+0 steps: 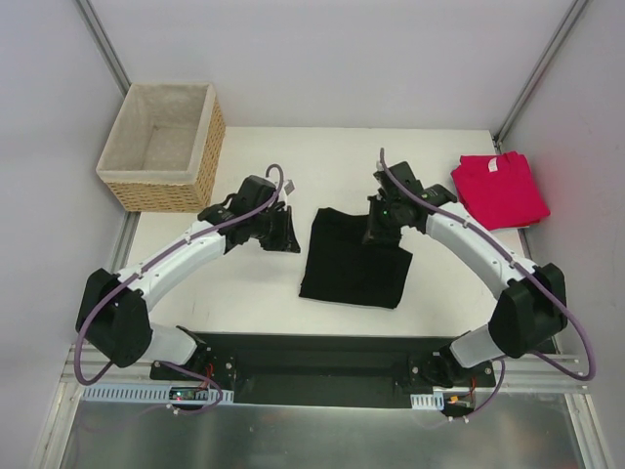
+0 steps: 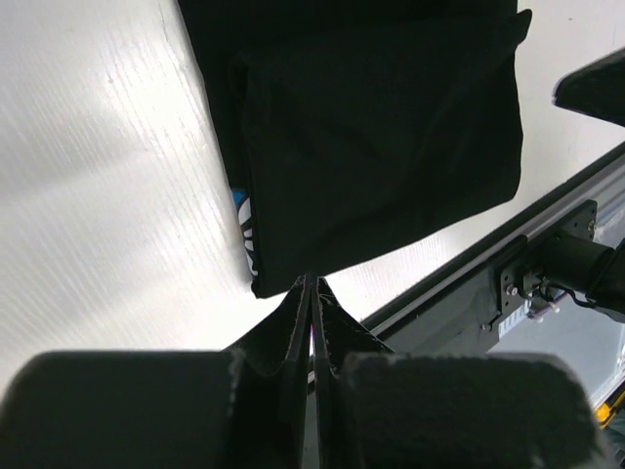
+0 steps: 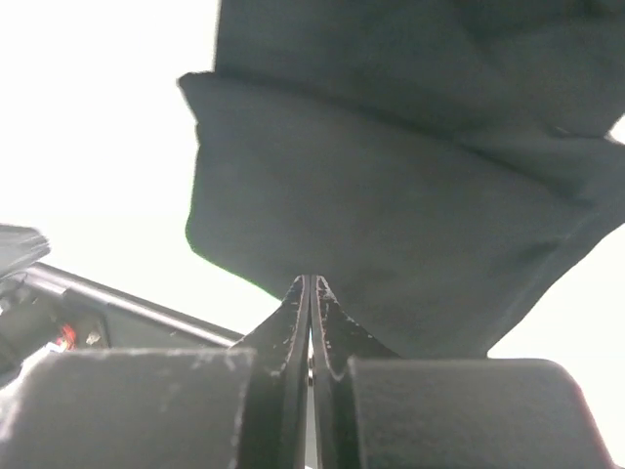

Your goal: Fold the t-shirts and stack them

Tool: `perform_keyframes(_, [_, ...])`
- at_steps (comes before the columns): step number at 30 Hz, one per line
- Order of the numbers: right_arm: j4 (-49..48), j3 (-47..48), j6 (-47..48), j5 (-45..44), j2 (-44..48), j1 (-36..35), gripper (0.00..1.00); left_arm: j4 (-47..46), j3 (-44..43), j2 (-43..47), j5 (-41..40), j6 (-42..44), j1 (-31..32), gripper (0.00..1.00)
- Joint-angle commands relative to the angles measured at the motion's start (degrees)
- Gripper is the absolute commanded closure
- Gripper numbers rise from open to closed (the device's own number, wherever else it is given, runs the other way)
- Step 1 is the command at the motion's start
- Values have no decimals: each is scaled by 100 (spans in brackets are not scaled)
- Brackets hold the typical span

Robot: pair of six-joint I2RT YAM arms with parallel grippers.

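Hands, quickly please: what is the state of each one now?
Left hand: closed, holding nothing, beside the black t-shirt.
Right hand: closed, above the black t-shirt, no cloth visibly gripped.

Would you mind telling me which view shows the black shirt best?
The top view: the whole folded black shirt lies in frame. Both wrist views crop it, though the left wrist shows a sliver of print.
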State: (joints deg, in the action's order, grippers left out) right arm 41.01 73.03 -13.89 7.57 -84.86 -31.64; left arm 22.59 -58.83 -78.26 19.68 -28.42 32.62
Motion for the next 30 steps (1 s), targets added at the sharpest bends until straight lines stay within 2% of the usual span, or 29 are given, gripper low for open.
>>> perform_keyframes(1, [-261,-693,149,350,-268,535,99,-61,-296,-347,-9,294,-10,100])
perform_keyframes(7, [-102,-493,545,236,-873,641,99,-264,-577,-892,405,407,78,100])
perform_keyframes(13, [-111,26,651,210,-1514,703,99,-264,-744,-902,458,259,95,100])
perform_keyframes(20, [284,887,475,7,-2761,764,99,-159,-236,-113,361,144,148,100])
perform_keyframes(26, [355,1388,466,218,-3572,756,99,184,64,390,97,188,148,100])
perform_keyframes(29, [372,1590,510,183,-3591,773,99,202,169,487,106,136,148,92])
perform_keyframes(30, [355,1626,510,166,-3512,764,99,202,187,478,106,135,148,83])
